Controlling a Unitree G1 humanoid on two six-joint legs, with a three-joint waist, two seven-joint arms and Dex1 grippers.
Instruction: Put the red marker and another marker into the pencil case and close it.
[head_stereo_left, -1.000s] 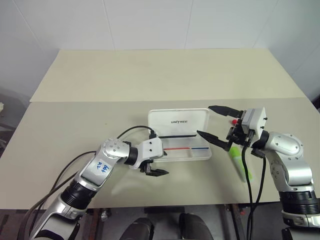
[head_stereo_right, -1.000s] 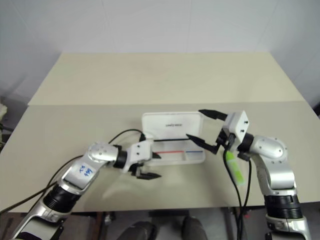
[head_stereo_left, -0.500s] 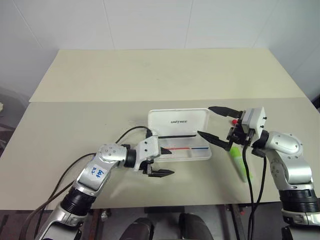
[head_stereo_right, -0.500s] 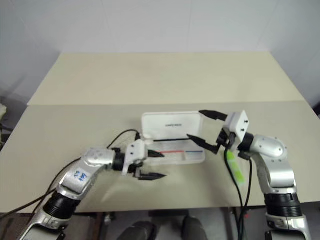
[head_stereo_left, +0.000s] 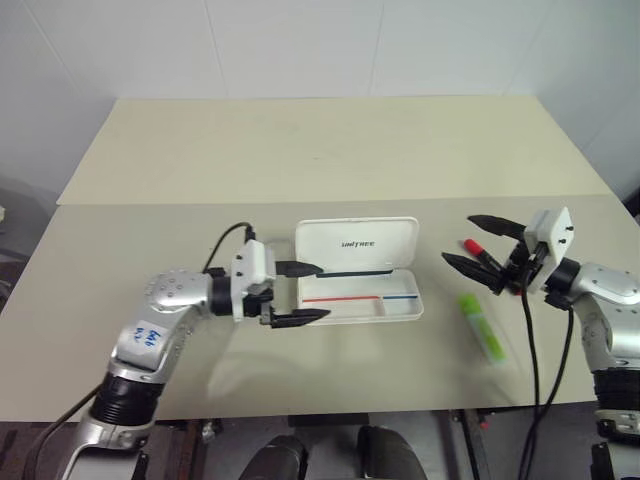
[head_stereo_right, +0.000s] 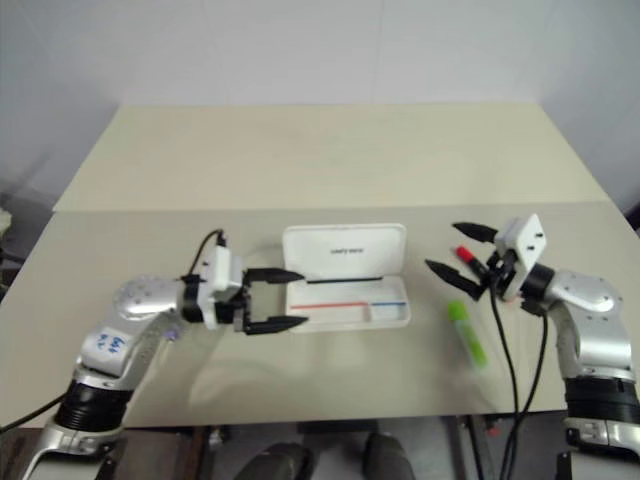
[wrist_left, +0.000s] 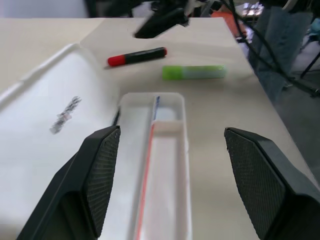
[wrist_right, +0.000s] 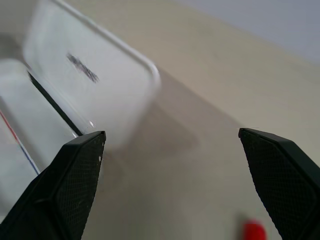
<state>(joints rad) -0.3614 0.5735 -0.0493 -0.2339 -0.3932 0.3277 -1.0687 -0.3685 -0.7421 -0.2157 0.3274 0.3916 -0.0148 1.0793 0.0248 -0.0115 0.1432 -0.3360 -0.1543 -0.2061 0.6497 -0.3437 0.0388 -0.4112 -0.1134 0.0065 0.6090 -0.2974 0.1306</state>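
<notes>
Fingers spread beside case edge.

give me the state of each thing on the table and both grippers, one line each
pencil case: open, lid tilted up off the table, tray empty
red marker: lying on the table right of the case, outside it, not gripped
lime-green highlighter: lying on the table right of the case, outside it, untouched
left gripper: open, empty, at the case's left end
right gripper: open, empty, fingers either side of the red marker
</notes>
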